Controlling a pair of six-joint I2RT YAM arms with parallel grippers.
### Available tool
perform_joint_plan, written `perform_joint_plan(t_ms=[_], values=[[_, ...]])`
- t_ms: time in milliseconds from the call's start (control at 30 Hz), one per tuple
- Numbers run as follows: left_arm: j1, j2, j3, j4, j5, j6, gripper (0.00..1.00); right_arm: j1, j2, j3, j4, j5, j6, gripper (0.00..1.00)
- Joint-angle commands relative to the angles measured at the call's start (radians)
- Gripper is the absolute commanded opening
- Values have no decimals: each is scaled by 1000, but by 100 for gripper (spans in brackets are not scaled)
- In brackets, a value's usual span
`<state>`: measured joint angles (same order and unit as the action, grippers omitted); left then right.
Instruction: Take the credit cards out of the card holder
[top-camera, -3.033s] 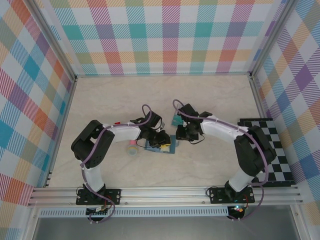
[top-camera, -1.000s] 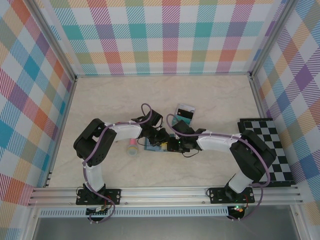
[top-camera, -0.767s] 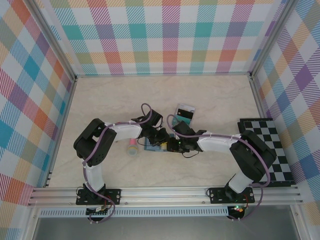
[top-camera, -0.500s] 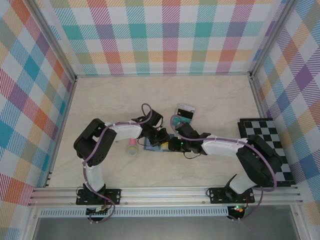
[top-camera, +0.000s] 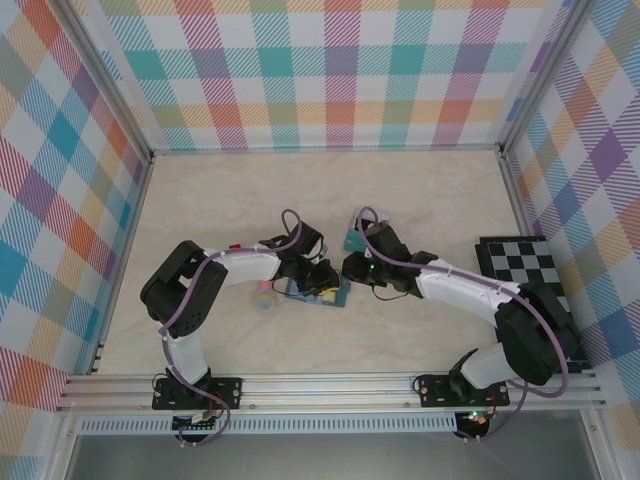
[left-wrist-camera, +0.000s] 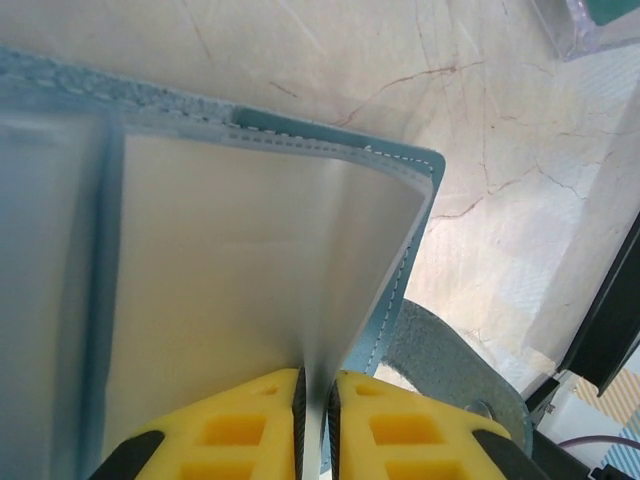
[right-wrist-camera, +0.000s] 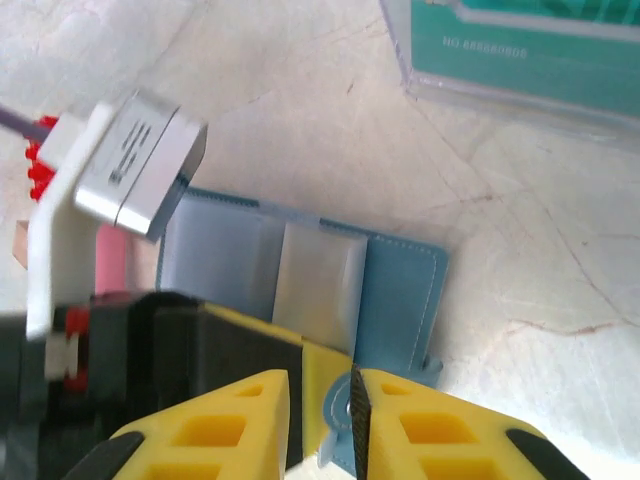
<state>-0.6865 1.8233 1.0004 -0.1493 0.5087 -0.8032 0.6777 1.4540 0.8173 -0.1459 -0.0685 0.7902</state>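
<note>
Card holder (left-wrist-camera: 250, 280) pinched by the low left gripper (left-wrist-camera: 313, 398); right gripper (right-wrist-camera: 345, 388) partly open, with no card in it.

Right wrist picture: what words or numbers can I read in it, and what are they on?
"NO" and then a row of digits, too blurred to be sure of: on the teal credit card.
Tiny print on the grey block: too small to read.
Nothing is written on the card holder.
</note>
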Motion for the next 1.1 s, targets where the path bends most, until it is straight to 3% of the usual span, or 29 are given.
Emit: perform_joint_plan(t_ms=[0,267,600,800,1067], values=[[-10,-46,-32,18,19,16,17,-29,85,93,-94,-111,3,24],[-10,-114,-64,47,43,16,34,-36,200,193,-144,-186,-6,25],[-10,-131,-132,101,60,-14,24,-37,297,260,-210,-285,-28,26],[-7,-146,-140,107,67,-19,25,-36,348,271,-249,-291,-44,25],[66,-274,-131,-106,-22,44,33,-37,390,275,-273,-236,-63,23]])
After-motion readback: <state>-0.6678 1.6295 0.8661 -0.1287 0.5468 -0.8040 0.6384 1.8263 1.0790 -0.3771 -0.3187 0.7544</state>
